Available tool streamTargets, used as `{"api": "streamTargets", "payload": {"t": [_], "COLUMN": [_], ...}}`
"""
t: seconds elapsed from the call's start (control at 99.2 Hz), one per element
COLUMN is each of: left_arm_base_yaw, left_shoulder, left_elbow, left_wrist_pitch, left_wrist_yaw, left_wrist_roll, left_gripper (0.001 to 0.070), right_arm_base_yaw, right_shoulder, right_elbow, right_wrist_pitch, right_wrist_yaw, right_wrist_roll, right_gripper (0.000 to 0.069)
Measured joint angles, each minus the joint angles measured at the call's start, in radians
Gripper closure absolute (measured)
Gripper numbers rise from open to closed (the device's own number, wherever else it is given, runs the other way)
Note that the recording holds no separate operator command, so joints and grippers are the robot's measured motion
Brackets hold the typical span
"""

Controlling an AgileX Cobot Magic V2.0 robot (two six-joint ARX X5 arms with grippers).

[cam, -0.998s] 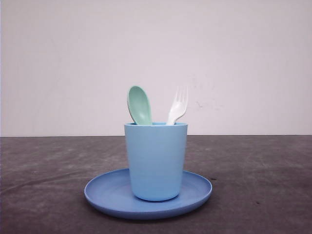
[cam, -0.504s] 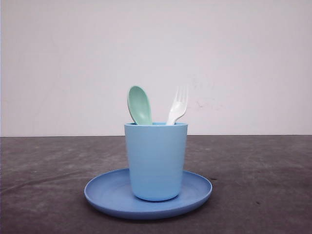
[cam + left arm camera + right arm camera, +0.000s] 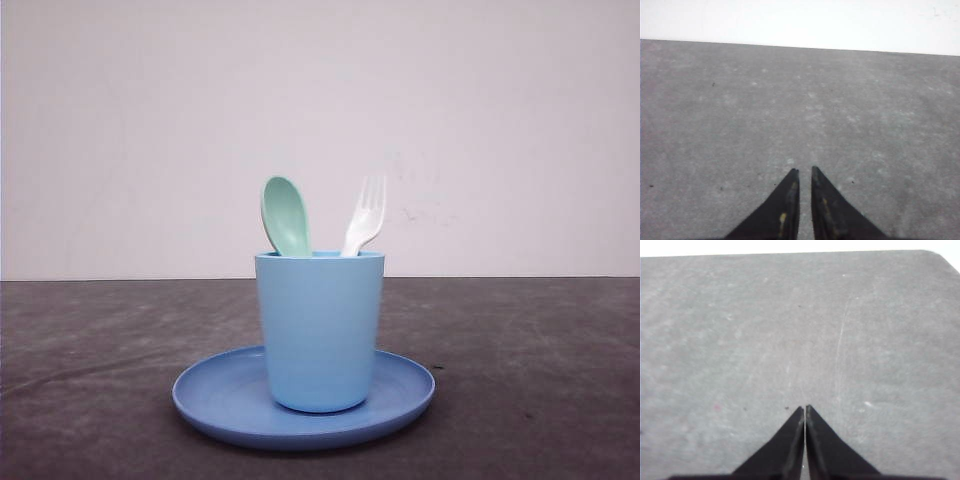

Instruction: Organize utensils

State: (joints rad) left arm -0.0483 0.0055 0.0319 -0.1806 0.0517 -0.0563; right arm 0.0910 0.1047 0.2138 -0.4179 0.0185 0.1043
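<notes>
The dark grey matte surface (image 3: pixel 560 380) carries everything in the front view, with a plain pale wall behind it. On it lies a round blue plastic plate (image 3: pixel 215 395) with a shallow raised rim. A light blue plastic cup (image 3: pixel 320 330) with tapering sides stands upright at the middle of the plate. In the cup are the two utensils, handles down and heads above the rim: a small mint-green plastic spoon (image 3: pixel 286 215) with an oval bowl leans to the left, and a small white plastic fork (image 3: pixel 365 218) with four tines leans to the right. Their heads stand apart; how the handles lie inside the cup is hidden.

The left end effector (image 3: pixel 802 174) hangs over bare surface with its dark fingers drawn narrow, a thin slit between the tips, holding nothing. The right end effector (image 3: pixel 805 409) is likewise over bare surface, tips practically together and empty.

The risk, as I judge it, is in the reach. The cup is tall and light on a smooth plate, so a sideways pull on a leaning utensil could tip it or slide it off centre. An end effector coming down between the close heads could knock the other utensil.
</notes>
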Motion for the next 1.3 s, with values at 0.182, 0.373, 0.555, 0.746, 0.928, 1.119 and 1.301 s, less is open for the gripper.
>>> {"api": "streamTargets", "payload": {"t": [0.182, 0.373, 0.555, 0.746, 0.928, 1.119, 1.301], "left_arm_base_yaw": [0.0, 0.0, 0.0, 0.0, 0.0, 0.0, 0.0], "left_shoulder": [0.0, 0.0, 0.0, 0.0, 0.0, 0.0, 0.0], "left_elbow": [0.0, 0.0, 0.0, 0.0, 0.0, 0.0, 0.0], "left_wrist_pitch": [0.0, 0.0, 0.0, 0.0, 0.0, 0.0, 0.0], "left_wrist_yaw": [0.0, 0.0, 0.0, 0.0, 0.0, 0.0, 0.0], "left_wrist_roll": [0.0, 0.0, 0.0, 0.0, 0.0, 0.0, 0.0], "left_gripper": [0.0692, 0.0692, 0.0692, 0.0692, 0.0692, 0.0692, 0.0692], "right_arm_base_yaw": [-0.009, -0.012, -0.012, -0.012, -0.012, -0.012, -0.012], "right_shoulder": [-0.104, -0.1, -0.1, -0.1, -0.1, -0.1, -0.1], "right_elbow": [-0.145, -0.193, -0.196, -0.197, -0.197, -0.197, -0.197], "right_wrist_pitch": [0.126, 0.232, 0.244, 0.249, 0.249, 0.249, 0.249], "right_wrist_yaw": [-0.025, -0.053, -0.052, -0.052, -0.052, -0.052, -0.052], "right_wrist_roll": [-0.004, -0.004, -0.004, -0.004, -0.004, -0.004, -0.004], "right_gripper": [0.0687, 0.0687, 0.0687, 0.0687, 0.0687, 0.0687, 0.0687]}}
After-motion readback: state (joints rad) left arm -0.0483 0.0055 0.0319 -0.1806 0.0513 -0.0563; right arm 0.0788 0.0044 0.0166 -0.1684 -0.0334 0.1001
